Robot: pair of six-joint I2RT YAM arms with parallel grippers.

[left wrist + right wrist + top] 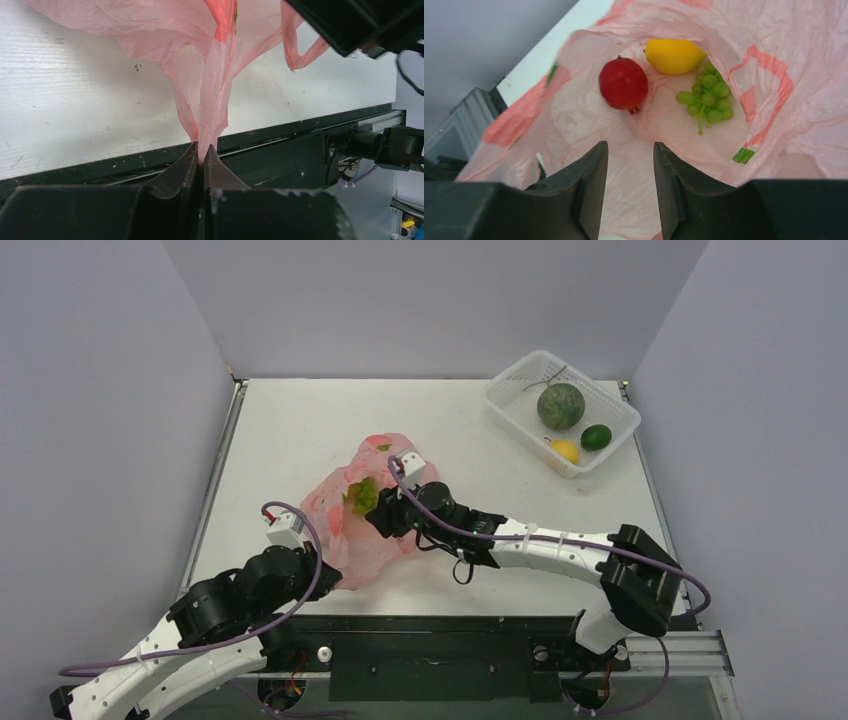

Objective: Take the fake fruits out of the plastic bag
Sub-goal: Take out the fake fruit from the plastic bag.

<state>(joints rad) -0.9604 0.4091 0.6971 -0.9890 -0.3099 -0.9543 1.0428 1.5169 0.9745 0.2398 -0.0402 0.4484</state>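
Observation:
The pink plastic bag [345,525] lies crumpled mid-table. My left gripper [201,148] is shut on a pinched fold of the bag [212,95] at the near edge. My right gripper [630,147] is open and empty, pointing into the bag's mouth [769,55]. Inside lie a red round fruit [623,83], a yellow lemon [674,55] and a light-green grape bunch [708,97], all ahead of the fingertips. The top view shows the green bunch [362,496] through the bag opening beside the right gripper [380,517].
A white perforated basket [510,405] at the back right holds a grey-green melon [560,405], a dark green oval fruit [596,436] and a yellow lemon [566,450]. The table's black front rail [300,130] runs just on the near side of the left gripper. Grey walls enclose the table.

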